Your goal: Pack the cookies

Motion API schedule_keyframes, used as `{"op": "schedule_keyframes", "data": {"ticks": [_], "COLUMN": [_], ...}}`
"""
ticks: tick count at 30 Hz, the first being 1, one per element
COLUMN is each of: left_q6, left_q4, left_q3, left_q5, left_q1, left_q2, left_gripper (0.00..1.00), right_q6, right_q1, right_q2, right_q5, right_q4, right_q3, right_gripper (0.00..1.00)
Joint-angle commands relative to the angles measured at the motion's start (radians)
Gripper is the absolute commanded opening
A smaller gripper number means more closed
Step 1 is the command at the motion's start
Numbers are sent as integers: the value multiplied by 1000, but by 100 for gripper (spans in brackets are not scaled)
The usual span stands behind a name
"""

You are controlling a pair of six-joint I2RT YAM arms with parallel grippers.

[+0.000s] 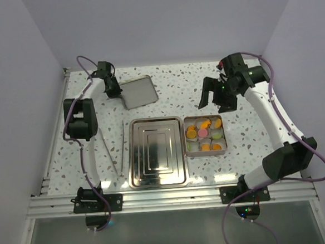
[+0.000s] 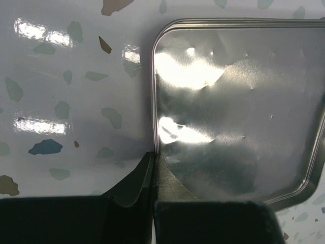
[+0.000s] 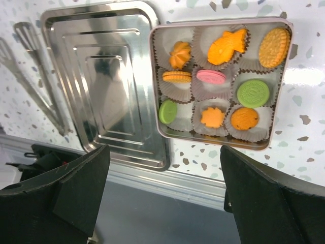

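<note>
The cookies (image 3: 211, 77) sit in white paper liners in a square tin (image 1: 206, 151), which also shows in the right wrist view (image 3: 154, 76). They are mostly orange, with two green and one pink. My right gripper (image 1: 215, 98) hangs open and empty above the table just behind the tin. In its wrist view the right gripper (image 3: 164, 148) has its fingers spread wide. My left gripper (image 1: 111, 87) is at the back left, at the left edge of the flat tin lid (image 1: 138, 92). In the left wrist view the gripper (image 2: 154, 155) is shut on the rim of the lid (image 2: 233, 107).
A large ribbed steel tray (image 1: 157, 152) lies left of the tin; it also shows in the right wrist view (image 3: 101, 66). Metal tongs (image 1: 114, 150) lie left of the tray. The aluminium rail (image 1: 168, 197) runs along the table's near edge.
</note>
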Motion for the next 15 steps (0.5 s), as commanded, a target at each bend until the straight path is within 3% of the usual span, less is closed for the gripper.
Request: {"op": "schedule_keyframes", "data": {"ticks": [1,9,11,15], "left_q6": [21,43,61,84], "left_q4": [15,90,110,175], "left_q3": [34,77,39,-43], "left_q5": [77,266,261,222], "left_q1": [19,31,31,28], "left_q2": [-118,-300,-368,-483], "left_gripper": [0,0,0,0], "right_q6": [2,160,295,559], "right_q1": [0,-8,-20,-33], "right_q2": [7,133,153,191], "right_q5": [-81,-326,-467,-604], "right_q4": [29,184,263,565], "right_q3": [109,296,293,295], "right_gripper": [93,94,94,99]}}
